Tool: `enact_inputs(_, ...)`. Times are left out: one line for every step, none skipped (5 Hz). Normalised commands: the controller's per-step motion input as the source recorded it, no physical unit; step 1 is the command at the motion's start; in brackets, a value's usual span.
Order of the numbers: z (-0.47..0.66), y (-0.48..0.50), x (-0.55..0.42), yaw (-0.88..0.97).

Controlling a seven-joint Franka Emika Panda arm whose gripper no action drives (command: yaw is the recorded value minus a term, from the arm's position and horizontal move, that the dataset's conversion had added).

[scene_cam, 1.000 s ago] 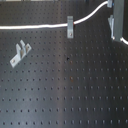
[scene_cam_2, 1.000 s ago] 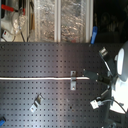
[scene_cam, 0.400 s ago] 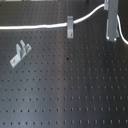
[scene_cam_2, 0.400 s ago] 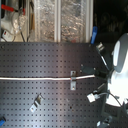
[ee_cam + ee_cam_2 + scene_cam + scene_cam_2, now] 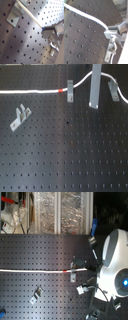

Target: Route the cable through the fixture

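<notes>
White cable (image 5: 35,90) (red band) at bracket (image 5: 70,91), gripper (image 5: 109,33) clamping it

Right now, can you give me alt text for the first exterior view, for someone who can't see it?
A white cable with a red band runs across the top of a black pegboard to a small metal fixture, then rises past a grey vertical bar toward a second fixture. A third fixture lies apart, lower on the first exterior view's left.
</notes>
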Motion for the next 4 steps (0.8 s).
enact_inputs(0.15, 0.246, -0.17, 0.0)
enact_inputs(0.37, 0.059, -0.649, 0.15)
enact_inputs(0.0, 0.0, 0.0, 0.02)
enact_inputs(0.0, -0.046, 0.135, 0.08)
